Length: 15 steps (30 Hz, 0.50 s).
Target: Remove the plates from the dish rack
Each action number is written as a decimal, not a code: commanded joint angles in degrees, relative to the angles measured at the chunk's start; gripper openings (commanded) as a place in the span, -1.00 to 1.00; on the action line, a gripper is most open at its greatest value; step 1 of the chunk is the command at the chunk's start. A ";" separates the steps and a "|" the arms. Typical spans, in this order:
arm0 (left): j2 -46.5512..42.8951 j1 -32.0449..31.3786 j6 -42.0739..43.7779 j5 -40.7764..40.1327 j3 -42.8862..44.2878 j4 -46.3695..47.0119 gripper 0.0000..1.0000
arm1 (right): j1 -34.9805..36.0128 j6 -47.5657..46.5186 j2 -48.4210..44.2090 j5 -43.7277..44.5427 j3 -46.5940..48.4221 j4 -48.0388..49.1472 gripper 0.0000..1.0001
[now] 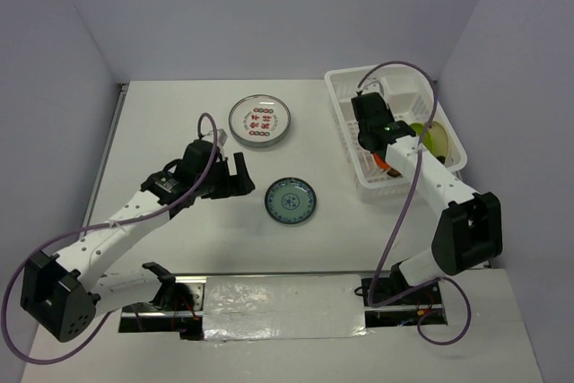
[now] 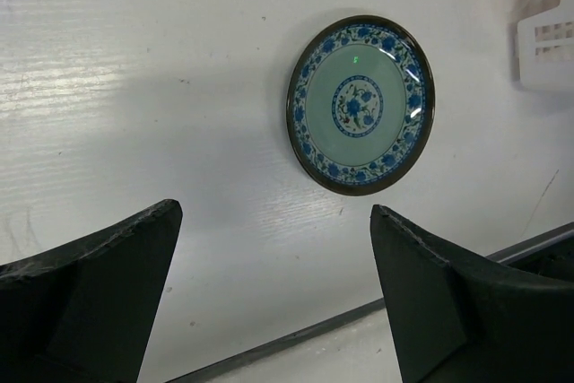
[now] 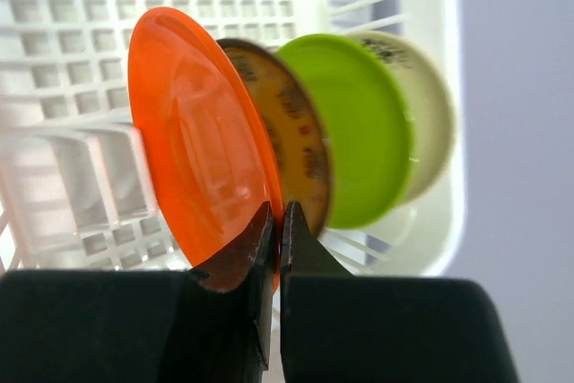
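Step in hand, by the look of it: drawing the orange plate [image 3: 202,141] out of the dish rack [image 3: 72,33]. Best done by pulling straight out along the plate's own plane, so as not to scrape the golden-brown plate [image 3: 300,145] standing just behind it, touching or nearly so. Worth holding the pinch firm: only a thin bite on the rim, so likely to pivot or slip if swung too soon. Once clear of the rack wall, carry over to bare desk [image 1: 179,114], tilt flat and set down apart from the two plates lying there.

As to pose: right hand [image 3: 276,221] reaching into the rack, fingers closed to a sliver on the orange plate's rim, one on each face. From above, right arm stretched forward, wrist bent down over the rack. Behind the orange plate, upright in a row: the golden-brown one, then the lime-green plate [image 3: 359,127], then the pale cream plate [image 3: 426,100] nearest the rack wall.

Over on the other side, left hand [image 1: 238,177] hovering low above the desk, jaws spread wide, holding nothing. Just ahead of it, teal plate [image 2: 360,105] flat on the desk; farther back, white plate with red marks [image 1: 260,120], also flat, well apart from the rack.
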 commanded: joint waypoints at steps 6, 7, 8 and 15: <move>0.19 -0.22 3.86 9.64 6.07 10.09 0.99 | 5.84 2.49 -13.33 11.86 12.17 -5.57 -1.00; -0.07 -0.22 4.12 12.19 6.07 12.90 0.99 | 6.54 3.28 -14.39 10.80 13.05 -6.53 -1.00; -0.33 -0.22 4.21 16.48 6.24 15.63 0.99 | 8.38 4.24 -16.22 8.18 13.85 -9.06 -1.00; 0.19 -0.75 4.74 23.38 9.23 32.79 0.99 | 8.57 13.80 -27.65 -45.94 1.94 0.29 -1.00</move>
